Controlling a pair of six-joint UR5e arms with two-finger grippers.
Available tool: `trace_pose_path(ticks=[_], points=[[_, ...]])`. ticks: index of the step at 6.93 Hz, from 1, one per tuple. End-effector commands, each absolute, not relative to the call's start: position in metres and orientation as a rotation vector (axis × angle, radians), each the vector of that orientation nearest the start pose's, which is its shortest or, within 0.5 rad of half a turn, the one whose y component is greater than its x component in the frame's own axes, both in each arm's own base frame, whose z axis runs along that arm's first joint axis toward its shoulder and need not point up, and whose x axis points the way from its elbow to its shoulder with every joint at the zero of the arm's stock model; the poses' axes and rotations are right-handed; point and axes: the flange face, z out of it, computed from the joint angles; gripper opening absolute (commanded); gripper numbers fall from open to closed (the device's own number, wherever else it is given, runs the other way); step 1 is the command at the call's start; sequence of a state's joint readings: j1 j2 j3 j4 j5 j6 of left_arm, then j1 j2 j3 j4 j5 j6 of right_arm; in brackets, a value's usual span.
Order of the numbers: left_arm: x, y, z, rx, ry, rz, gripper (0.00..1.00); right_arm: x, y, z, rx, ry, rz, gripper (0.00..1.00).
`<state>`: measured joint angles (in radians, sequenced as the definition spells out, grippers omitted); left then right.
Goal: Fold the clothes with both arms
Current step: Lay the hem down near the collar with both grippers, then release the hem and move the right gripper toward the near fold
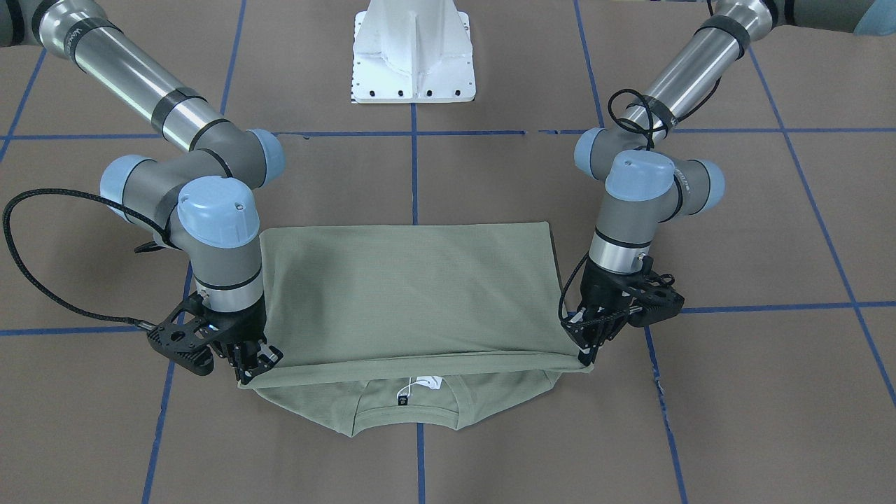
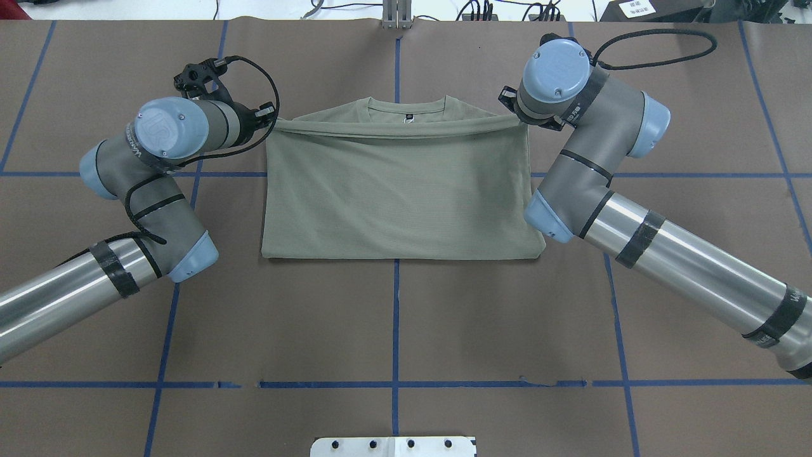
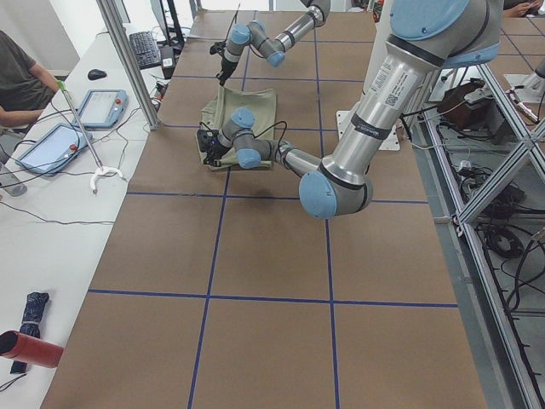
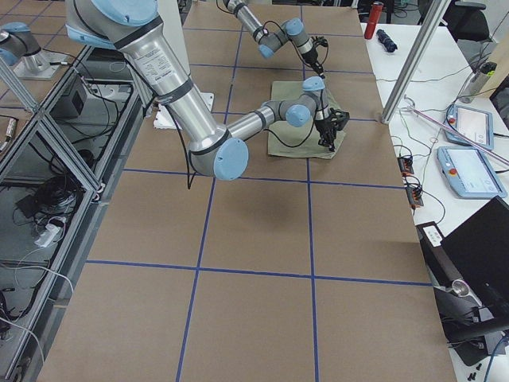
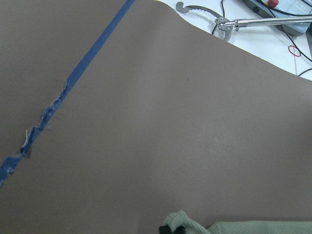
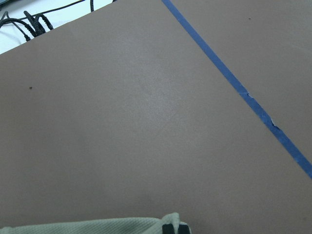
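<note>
I see the sage-green ribbed knit shirt (image 1: 413, 294) lying on the brown paper-covered table (image 1: 735, 420), doubled over on itself. The fold sits on the robot's side. The free edge of the top layer stops just short of the round neck, which pokes out beyond it on the operators' side. A black neck label (image 1: 402, 401) and a white hang tag (image 1: 425, 383) show in the neck opening, just past that edge.

The black left gripper (image 1: 586, 353) is at one end corner of that free edge, its jaws drawn in to a narrow pinch on the cloth. Its wrist view shows a nub of green fabric against a black fingertip (image 5: 170, 228).

The black right gripper (image 1: 257, 364) is at the opposite corner, likewise pinched onto the fabric, with green cloth at its fingertip (image 6: 170, 229).

The edge runs nearly straight between the two grips. I cannot tell whether it is lifted clear of the layer below. Both wrists are tilted, just outside the shirt's side edges. A blue tape line (image 1: 414, 175) meets the shirt at its middle.
</note>
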<state>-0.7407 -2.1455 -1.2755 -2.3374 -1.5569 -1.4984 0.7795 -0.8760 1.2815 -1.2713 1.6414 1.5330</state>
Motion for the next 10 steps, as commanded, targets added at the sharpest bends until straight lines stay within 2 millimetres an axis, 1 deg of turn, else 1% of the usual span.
trace_pose_path(ticks=[1,2,3,4,5,6,7,8,9,10], points=[[0.458,-0.601,0.374,0.458,0.962,-0.562,0.39,-0.463,-0.635,0.342,0.224,-0.691,0.685,0.42],[0.456,-0.602,0.372,0.469,0.964,-0.552,0.4,-0.462,-0.635,0.334,0.231,-0.709,0.687,0.49],[0.453,-0.602,0.368,0.471,0.973,-0.551,0.4,-0.456,-0.632,0.326,0.249,-0.778,0.687,0.57],[0.442,-0.6,0.346,0.493,1.013,-0.552,0.4,-0.44,-0.594,0.313,0.214,-0.85,0.678,0.62],[0.432,-0.591,0.346,0.487,1.031,-0.546,0.4,-0.418,-0.536,0.329,0.166,-0.9,0.684,0.68],[0.425,-0.581,0.344,0.474,1.052,-0.532,0.4,-0.418,-0.479,0.338,0.106,-0.932,0.693,0.72],[0.423,-0.58,0.343,0.475,1.055,-0.532,0.4,-0.426,-0.443,0.346,0.037,-0.941,0.732,0.73],[0.423,-0.579,0.341,0.477,1.06,-0.532,0.42,-0.433,-0.421,0.365,-0.013,-0.914,0.763,0.73],[0.421,-0.576,0.334,0.481,1.073,-0.533,0.42,-0.434,-0.411,0.38,-0.027,-0.888,0.762,0.73],[0.421,-0.576,0.333,0.481,1.075,-0.534,0.43,-0.437,-0.402,0.39,-0.043,-0.869,0.764,0.73]])
